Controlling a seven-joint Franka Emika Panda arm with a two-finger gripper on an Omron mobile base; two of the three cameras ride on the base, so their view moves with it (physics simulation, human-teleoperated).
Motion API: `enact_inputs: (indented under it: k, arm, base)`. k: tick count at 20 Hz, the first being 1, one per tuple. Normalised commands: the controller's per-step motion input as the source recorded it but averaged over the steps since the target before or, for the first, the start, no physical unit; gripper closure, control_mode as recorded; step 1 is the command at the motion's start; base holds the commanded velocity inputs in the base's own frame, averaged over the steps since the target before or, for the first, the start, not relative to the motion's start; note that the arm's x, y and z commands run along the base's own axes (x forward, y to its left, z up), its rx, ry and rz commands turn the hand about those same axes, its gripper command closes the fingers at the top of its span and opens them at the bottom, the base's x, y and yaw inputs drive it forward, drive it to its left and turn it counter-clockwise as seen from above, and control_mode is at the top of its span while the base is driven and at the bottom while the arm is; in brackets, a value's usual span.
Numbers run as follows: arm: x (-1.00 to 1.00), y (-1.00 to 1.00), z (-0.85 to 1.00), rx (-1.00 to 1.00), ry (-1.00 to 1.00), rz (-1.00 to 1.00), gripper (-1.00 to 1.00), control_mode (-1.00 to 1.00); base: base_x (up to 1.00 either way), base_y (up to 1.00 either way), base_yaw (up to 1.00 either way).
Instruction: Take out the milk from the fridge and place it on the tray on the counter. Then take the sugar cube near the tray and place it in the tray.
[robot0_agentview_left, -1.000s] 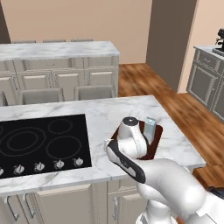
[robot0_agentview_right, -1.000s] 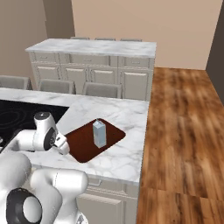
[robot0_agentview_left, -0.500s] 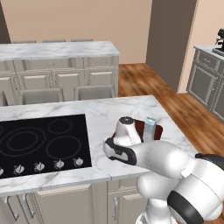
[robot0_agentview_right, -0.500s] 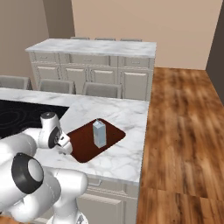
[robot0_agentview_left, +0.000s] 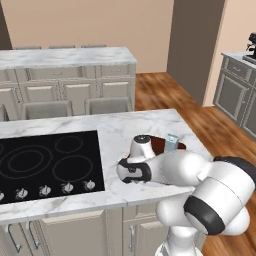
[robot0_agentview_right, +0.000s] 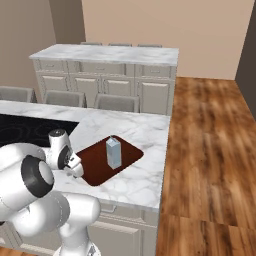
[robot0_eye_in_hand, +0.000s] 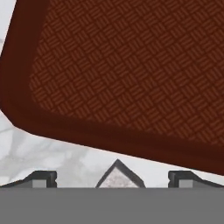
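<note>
The milk (robot0_agentview_right: 113, 152), a small pale blue-white carton, stands upright on the dark reddish-brown tray (robot0_agentview_right: 95, 167) on the marbled counter (robot0_agentview_right: 142, 131). In the left base view the milk (robot0_agentview_left: 171, 142) pokes up behind my white arm, on the tray (robot0_agentview_left: 158, 145). My gripper (robot0_agentview_right: 76, 170) points down at the counter just off the tray's near left edge. In the hand view the gripper (robot0_eye_in_hand: 113, 177) is open, with the white sugar cube (robot0_eye_in_hand: 118, 178) between its fingertips (robot0_eye_in_hand: 43, 177) and the tray (robot0_eye_in_hand: 127, 83) right beyond it. The fridge is out of view.
A black cooktop (robot0_agentview_left: 47, 160) with a row of knobs (robot0_agentview_left: 65, 188) lies left of the tray. A second marbled counter (robot0_agentview_left: 65, 57) over beige cabinets stands behind, with chair backs (robot0_agentview_left: 107, 105) between. Wooden floor (robot0_agentview_right: 210, 150) lies to the right.
My hand has sunk lower toward the counter and shifted a little toward the cooktop side of the tray. The jaws have stayed open; the milk has not moved.
</note>
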Motion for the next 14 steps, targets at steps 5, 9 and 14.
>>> enact_inputs:
  k: [5, 9, 14]
  arm:
    - [0.0, 0.01, -0.19, 0.0, 0.0, -0.05, 1.0, -1.0]
    - [0.0, 0.04, -0.2, 0.0, 0.01, -0.07, 1.0, -1.0]
    - [0.0, 0.13, -0.11, 0.0, 0.03, -0.08, 1.0, -1.0]
  base:
    - [0.0, 0.0, 0.0]
    - [0.0, 0.0, 0.0]
    - [0.0, 0.0, 0.0]
